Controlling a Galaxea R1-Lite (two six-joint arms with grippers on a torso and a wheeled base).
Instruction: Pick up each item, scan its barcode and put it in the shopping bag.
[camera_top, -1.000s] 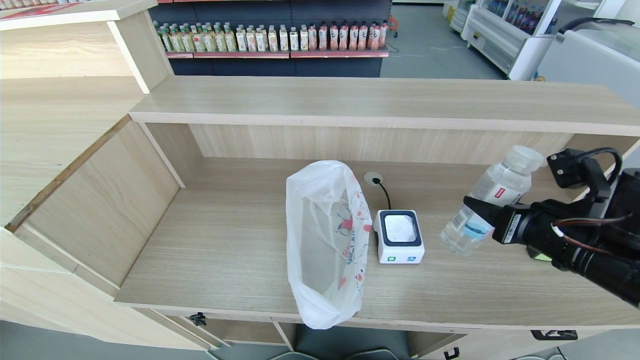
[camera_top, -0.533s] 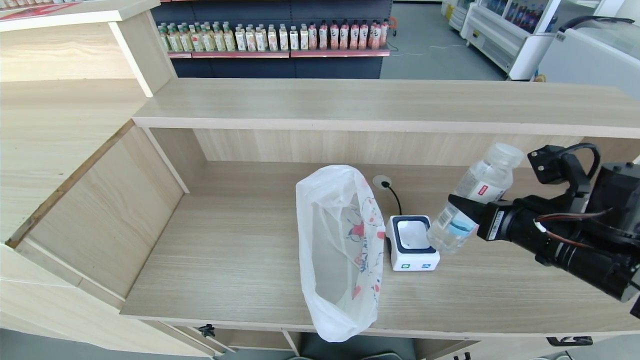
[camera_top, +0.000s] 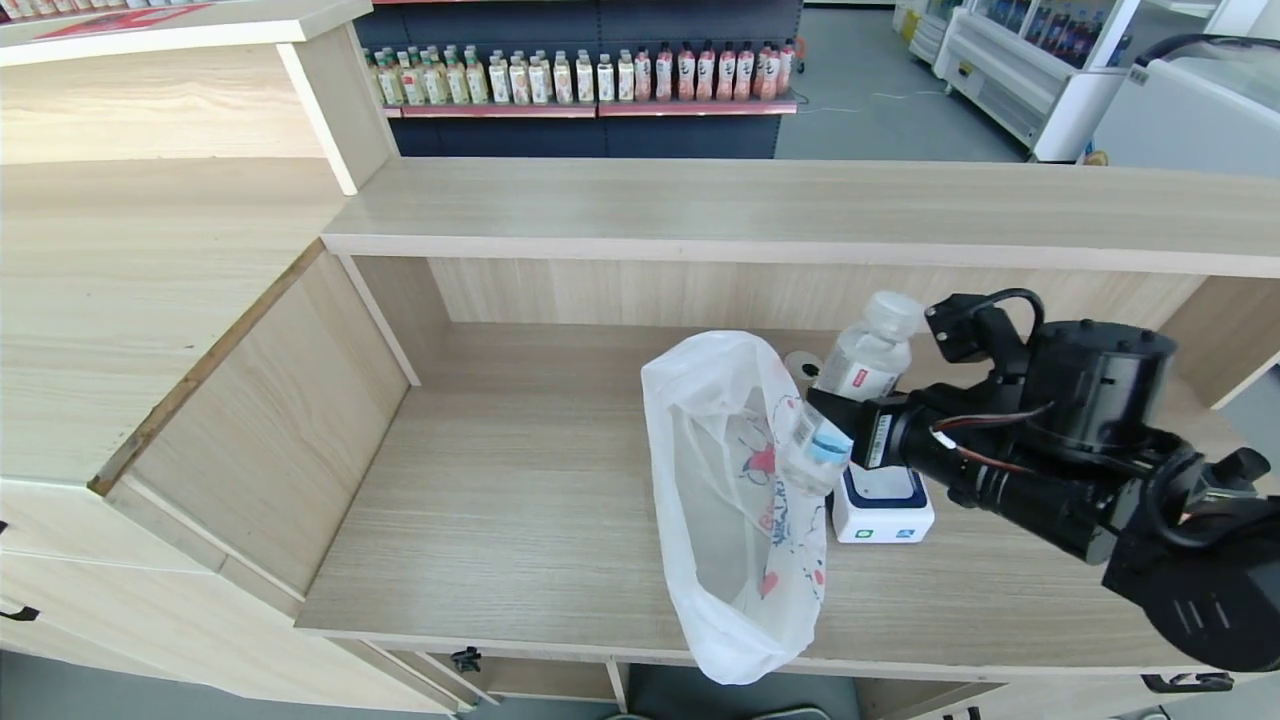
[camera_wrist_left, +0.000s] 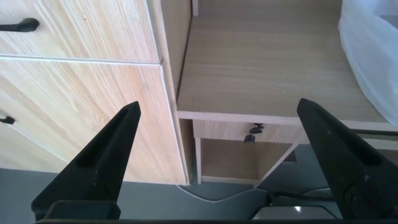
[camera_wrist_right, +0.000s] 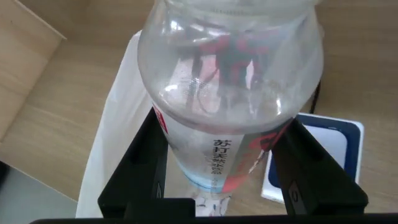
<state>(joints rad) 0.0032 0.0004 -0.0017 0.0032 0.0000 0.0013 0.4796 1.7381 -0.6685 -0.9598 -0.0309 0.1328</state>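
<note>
Water bottle (camera_top: 860, 365) has shifted from scanner (camera_top: 885, 510) to bag (camera_top: 700, 470) rim, clamped in right claw (camera_top: 832, 425).

Centre right: clear water bottle (camera_top: 858, 365) with white cap, red-and-white label and pale blue band; black right gripper (camera_top: 832, 418). Centre: translucent white shopping bag (camera_top: 720, 500) printed with red and blue cartoon figures. Right of the bag: white scanner (camera_top: 885, 508), dark navy frame, small green and blue squares. Counter (camera_top: 520, 500): pale wood grain. Top: shelf bottles (camera_top: 580, 78), yellowish to pink.
</note>
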